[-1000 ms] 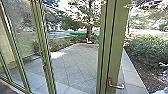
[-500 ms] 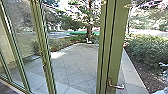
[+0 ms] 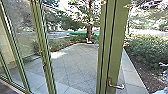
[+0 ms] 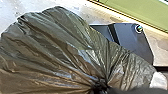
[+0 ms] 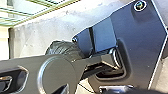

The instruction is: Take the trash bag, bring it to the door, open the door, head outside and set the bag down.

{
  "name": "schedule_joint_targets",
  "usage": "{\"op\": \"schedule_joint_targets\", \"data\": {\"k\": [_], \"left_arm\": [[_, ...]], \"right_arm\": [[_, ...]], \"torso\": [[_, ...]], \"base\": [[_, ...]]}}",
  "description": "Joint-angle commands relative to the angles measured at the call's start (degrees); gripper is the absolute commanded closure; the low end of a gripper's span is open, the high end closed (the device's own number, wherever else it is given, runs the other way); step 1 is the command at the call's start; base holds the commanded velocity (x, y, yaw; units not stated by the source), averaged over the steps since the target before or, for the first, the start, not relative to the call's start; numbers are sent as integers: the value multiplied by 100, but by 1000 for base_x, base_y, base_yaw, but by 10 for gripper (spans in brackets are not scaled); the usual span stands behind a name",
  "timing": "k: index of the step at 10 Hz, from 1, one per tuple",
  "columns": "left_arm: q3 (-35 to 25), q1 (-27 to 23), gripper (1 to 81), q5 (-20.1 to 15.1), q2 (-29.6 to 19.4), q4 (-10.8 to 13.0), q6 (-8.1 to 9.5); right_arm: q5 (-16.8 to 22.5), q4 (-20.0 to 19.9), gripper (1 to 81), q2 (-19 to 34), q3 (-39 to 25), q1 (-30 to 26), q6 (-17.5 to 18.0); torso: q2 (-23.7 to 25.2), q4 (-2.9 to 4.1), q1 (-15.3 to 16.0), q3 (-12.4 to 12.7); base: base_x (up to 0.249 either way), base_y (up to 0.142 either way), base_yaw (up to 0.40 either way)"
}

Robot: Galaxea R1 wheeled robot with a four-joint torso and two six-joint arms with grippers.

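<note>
Left wrist view: end effector (image 4: 100, 86) pinching one trash bag (image 4: 60, 47); right one (image 5: 140, 91), cannot tell.

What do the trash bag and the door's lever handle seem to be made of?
The trash bag: thin, glossy dark plastic film, judging by its sharp creases and highlights. The lever handle: probably metal, smooth and silvery, since it gleams; coated plastic is possible.

1. The dark, glossy trash bag (image 4: 57, 47) is bulging, its creases converging at a gathered neck near the left pincer (image 4: 100, 90).
2. The green-framed door (image 3: 119, 45) is standing ahead of that pincer, its lever handle (image 3: 117, 86) jutting.
</note>
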State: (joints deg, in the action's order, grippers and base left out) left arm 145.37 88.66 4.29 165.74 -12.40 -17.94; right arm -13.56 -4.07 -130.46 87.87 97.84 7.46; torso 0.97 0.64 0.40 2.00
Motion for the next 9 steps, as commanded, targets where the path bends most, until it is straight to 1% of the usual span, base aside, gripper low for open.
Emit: {"op": "schedule_joint_targets", "data": {"k": [1, 3, 5, 7, 9], "left_arm": [[-44, -283, 811, -324, -23, -17, -8], [-53, -283, 811, -324, 3, -17, -16], [-36, -283, 811, -324, 21, -17, -16], [-35, -283, 811, -324, 21, -17, -16], [-27, -283, 811, -324, 56, -8, -16]], "right_arm": [[-191, 91, 10, 1234, -1286, -84, -253], [-217, 65, 10, 2089, -2184, -268, -254], [-201, 56, 10, 2695, -2800, -523, -254], [-147, 64, 10, 3164, -3233, -761, -254], [-147, 21, 10, 3540, -3479, -927, -254]], "torso": [[2, 0, 0, 0], [2, 0, 0, 0], [2, 0, 0, 0], [2, 0, 0, 0], [2, 0, 0, 0]], "base": [[0, 0, 0], [0, 0, 0], [0, 0, 0], [0, 0, 0], [0, 0, 0]]}}
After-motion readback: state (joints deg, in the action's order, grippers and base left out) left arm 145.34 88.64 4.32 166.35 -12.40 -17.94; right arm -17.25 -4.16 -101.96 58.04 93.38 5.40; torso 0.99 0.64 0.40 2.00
